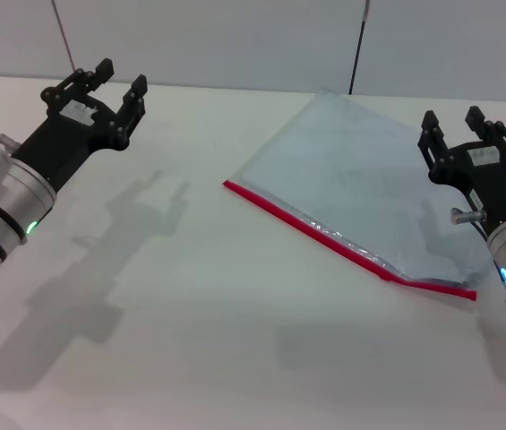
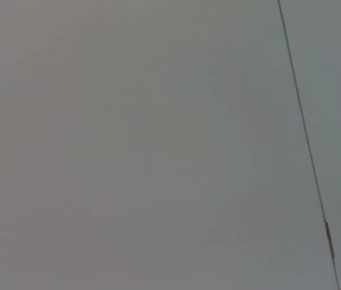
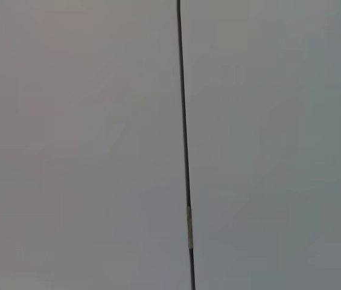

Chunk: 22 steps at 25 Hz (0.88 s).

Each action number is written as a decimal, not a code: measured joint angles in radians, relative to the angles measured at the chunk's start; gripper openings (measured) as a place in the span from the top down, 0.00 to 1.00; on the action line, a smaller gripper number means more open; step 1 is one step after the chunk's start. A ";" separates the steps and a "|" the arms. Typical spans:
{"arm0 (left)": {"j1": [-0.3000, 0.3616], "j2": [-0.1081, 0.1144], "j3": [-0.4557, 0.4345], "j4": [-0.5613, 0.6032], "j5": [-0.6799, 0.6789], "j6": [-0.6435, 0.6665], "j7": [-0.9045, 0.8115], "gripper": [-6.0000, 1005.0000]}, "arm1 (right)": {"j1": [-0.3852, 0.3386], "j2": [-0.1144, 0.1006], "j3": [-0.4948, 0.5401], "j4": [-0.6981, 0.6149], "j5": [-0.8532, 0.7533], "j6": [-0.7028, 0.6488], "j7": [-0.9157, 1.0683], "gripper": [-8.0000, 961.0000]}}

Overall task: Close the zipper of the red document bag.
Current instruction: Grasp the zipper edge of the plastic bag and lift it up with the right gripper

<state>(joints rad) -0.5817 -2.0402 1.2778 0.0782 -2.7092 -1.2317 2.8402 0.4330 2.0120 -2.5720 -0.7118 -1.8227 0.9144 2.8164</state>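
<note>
The red document bag point(image 1: 351, 170), a flat pale blue-grey translucent pouch, lies at an angle on the white table, right of centre in the head view. Its zipper point(image 1: 324, 235) is a thin red strip along the near long edge, running from upper left to lower right; a slider is not clear to me. My left gripper point(image 1: 118, 82) hovers open at the far left, well away from the bag. Open too, my right gripper point(image 1: 454, 124) hangs raised over the bag's right end. Both wrist views show only grey wall.
The white table point(image 1: 190, 305) spreads out in front of and left of the bag. A grey panelled wall point(image 1: 235, 40) with dark vertical seams point(image 3: 185, 151) point(image 2: 306, 139) stands behind the table.
</note>
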 joint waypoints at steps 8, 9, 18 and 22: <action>-0.003 0.002 0.000 0.000 0.000 0.000 -0.002 0.52 | 0.012 -0.008 0.011 -0.008 0.001 -0.046 0.000 0.40; -0.003 0.003 0.000 0.000 0.000 0.000 -0.002 0.52 | 0.017 -0.014 0.013 -0.014 0.000 -0.072 0.000 0.40; -0.004 0.007 0.000 0.001 0.019 0.005 -0.008 0.52 | 0.076 -0.198 0.015 -0.216 -0.014 -0.448 -0.005 0.40; -0.004 0.009 0.000 0.004 0.026 0.026 -0.015 0.52 | 0.069 -0.264 0.018 -0.330 -0.100 -0.566 -0.005 0.40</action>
<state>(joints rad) -0.5860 -2.0310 1.2778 0.0823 -2.6834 -1.2061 2.8248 0.5023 1.7481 -2.5544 -1.0416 -1.9224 0.3484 2.8111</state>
